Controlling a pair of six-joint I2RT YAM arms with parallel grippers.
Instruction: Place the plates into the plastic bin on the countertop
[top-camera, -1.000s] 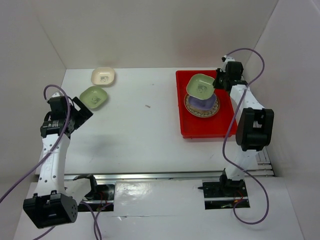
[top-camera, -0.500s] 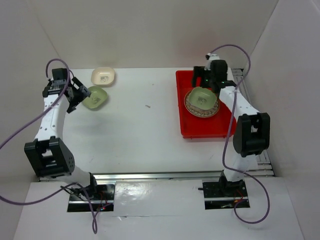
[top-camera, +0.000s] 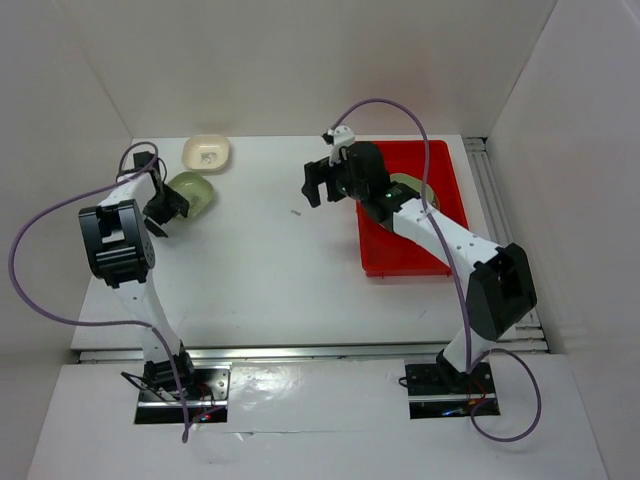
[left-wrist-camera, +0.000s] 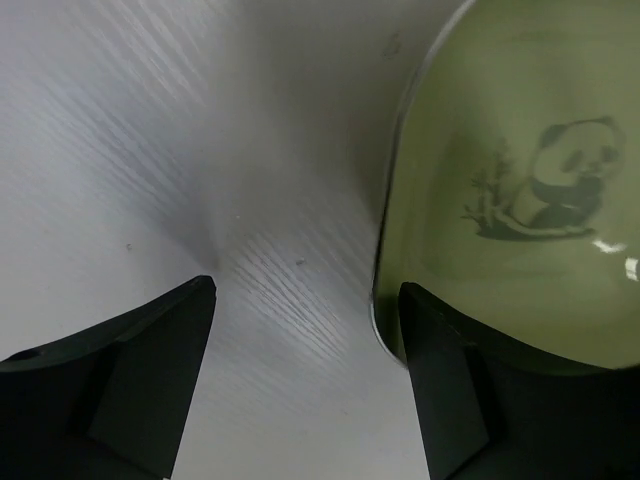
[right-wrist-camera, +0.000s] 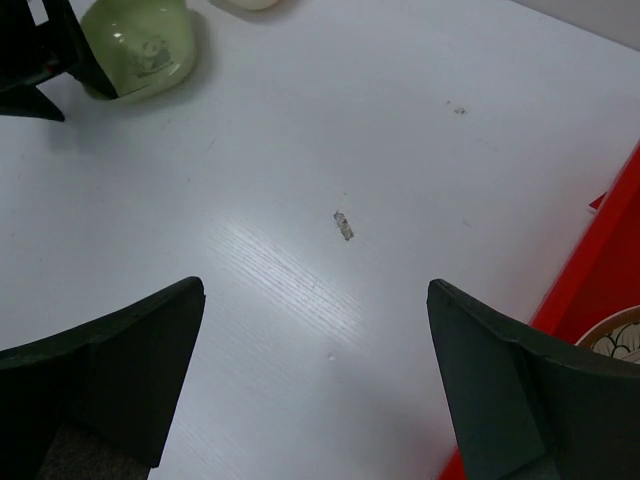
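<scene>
Far left: left gripper (left-wrist-camera: 307, 292) low over the white surface (top-camera: 260, 260), jaws released and wide apart. One finger (left-wrist-camera: 480, 400) at the rim of a green plate (left-wrist-camera: 520, 180) bearing a panda mark; contact impossible to tell. Just beyond, a cream plate (top-camera: 207, 152), well apart from the red bin (top-camera: 400, 255) at right. Inside the bin, a round patterned plate (right-wrist-camera: 618, 342), mostly hidden from above by the right arm (top-camera: 440, 235). Right gripper (right-wrist-camera: 316, 288) left of the bin, above bare surface, jaws released, grasping nothing. Small scrap (right-wrist-camera: 343, 225) lying beneath.
</scene>
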